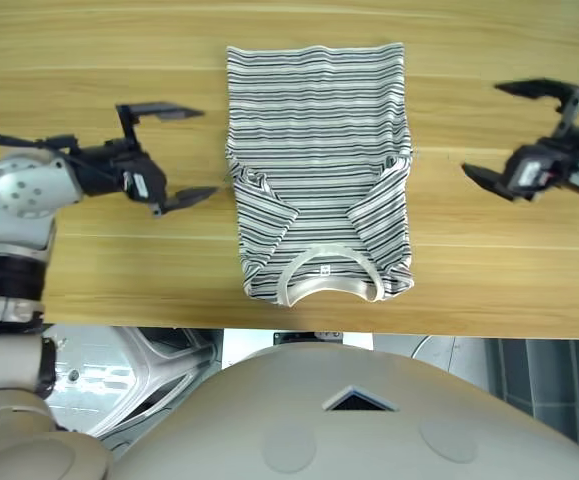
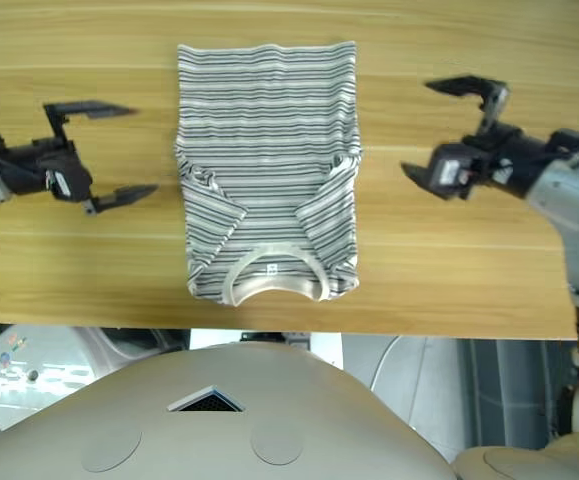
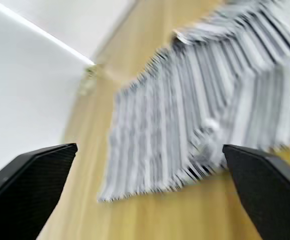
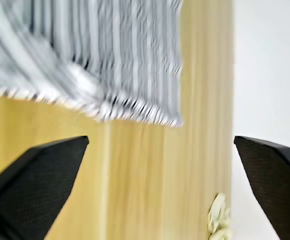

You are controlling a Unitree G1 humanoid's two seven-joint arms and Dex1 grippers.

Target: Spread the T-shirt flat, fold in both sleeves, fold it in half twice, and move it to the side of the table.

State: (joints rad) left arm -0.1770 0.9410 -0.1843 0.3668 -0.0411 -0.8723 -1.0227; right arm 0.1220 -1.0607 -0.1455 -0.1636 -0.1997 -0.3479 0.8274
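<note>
Left side: left gripper hangs low over bare table at 9 o'clock from the shirt. Jaws are spread wide with nothing between them, and the near fingertip is just beside the shirt's edge, not touching.

Centre: T-shirt, grey-and-white stripe, lies flat mid-table as a narrow rectangle.
- Hem sits at 12 o'clock and the collar at 6 o'clock, close to the table's near edge.
- Both sleeves are already folded in. The left sleeve and right sleeve lie slantwise over the body, with a gap of body cloth between them.
- There is some puckering along the 3 o'clock edge.

Right side: right gripper is at 3 o'clock, apart from the cloth. Jaws are likewise wide open and empty.

Handling, as I judge it:
- The shirt looks like a thin knit, light, limp and without stiffness of its own. It will sag from any pinch point and drag on the wood rather than slide cleanly.
- The tucked sleeves are loose flaps, and a lift that catches only the top layer would probably let them fall open.
- The best hold seems to be the two corners at one end, 5 and 7 o'clock by the collar or 11 and 1 o'clock at the hem.
- Each pinch should go down through every layer, with both corners raised evenly and the cloth kept taut between them for the half fold.
</note>
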